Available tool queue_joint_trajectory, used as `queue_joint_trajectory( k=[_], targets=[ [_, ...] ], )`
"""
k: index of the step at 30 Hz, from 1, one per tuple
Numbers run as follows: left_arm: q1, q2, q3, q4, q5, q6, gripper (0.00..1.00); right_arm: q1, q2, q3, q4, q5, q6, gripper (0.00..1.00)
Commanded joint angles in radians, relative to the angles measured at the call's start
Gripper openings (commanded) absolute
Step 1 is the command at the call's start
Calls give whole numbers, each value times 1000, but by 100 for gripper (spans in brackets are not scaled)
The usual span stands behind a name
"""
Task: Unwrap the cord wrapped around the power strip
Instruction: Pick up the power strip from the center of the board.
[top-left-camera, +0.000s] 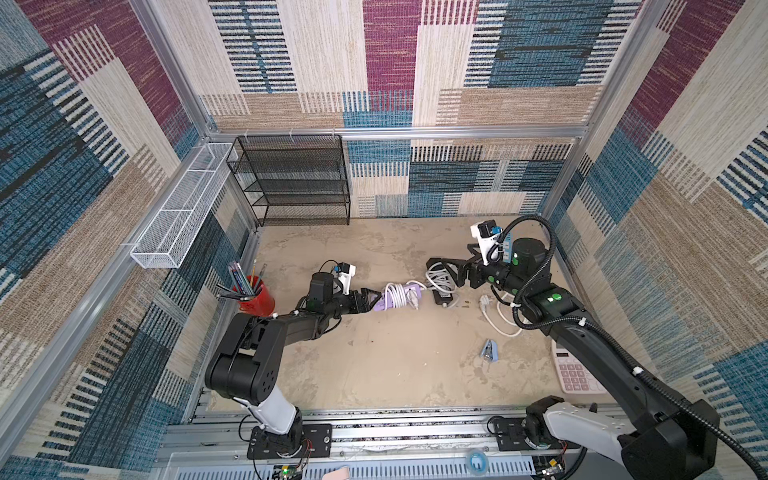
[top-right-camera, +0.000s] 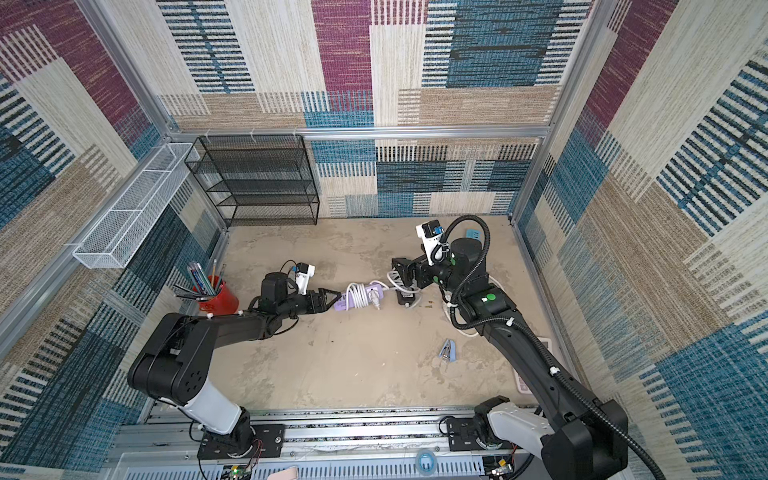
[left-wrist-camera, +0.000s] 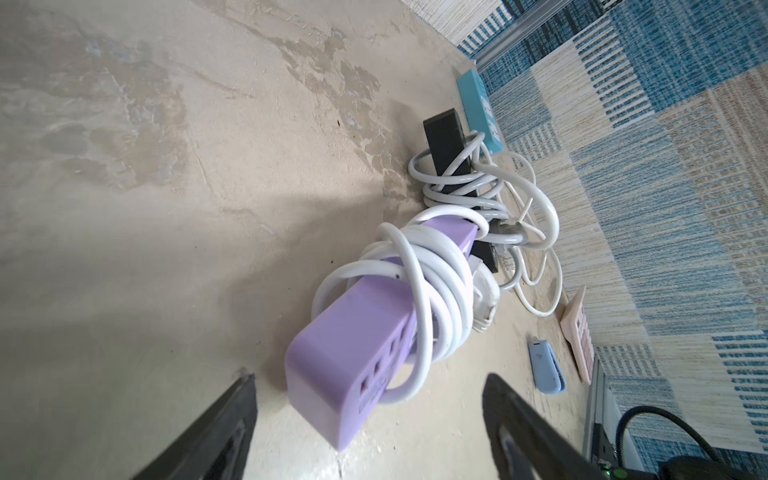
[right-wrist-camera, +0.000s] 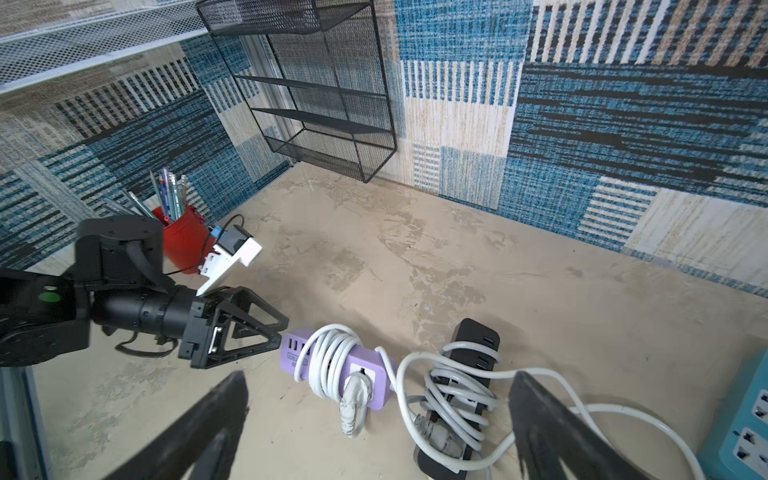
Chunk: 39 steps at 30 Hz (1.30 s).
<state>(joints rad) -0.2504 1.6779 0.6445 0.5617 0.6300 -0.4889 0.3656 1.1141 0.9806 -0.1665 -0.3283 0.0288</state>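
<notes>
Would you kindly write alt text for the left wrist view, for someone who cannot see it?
A lilac plastic power strip wound with loops of white cord lies on the mottled beige tabletop, its end between the tips of the open left pincer. Beyond it lies a black power strip tangled in grey cord.

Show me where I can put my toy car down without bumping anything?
Bare: the front of the table, from the purple power strip to the near edge, left of the blue stapler; and the back, between the black mesh shelf and that strip. Crowded on the right: black power strip, loose white cord, calculator.
</notes>
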Motion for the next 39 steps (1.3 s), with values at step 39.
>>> queue_joint_trajectory(
  k=[39],
  targets=[
    [-50, 305, 18, 488, 189, -133, 52, 30, -33, 32, -34, -28, 15, 98]
  ],
)
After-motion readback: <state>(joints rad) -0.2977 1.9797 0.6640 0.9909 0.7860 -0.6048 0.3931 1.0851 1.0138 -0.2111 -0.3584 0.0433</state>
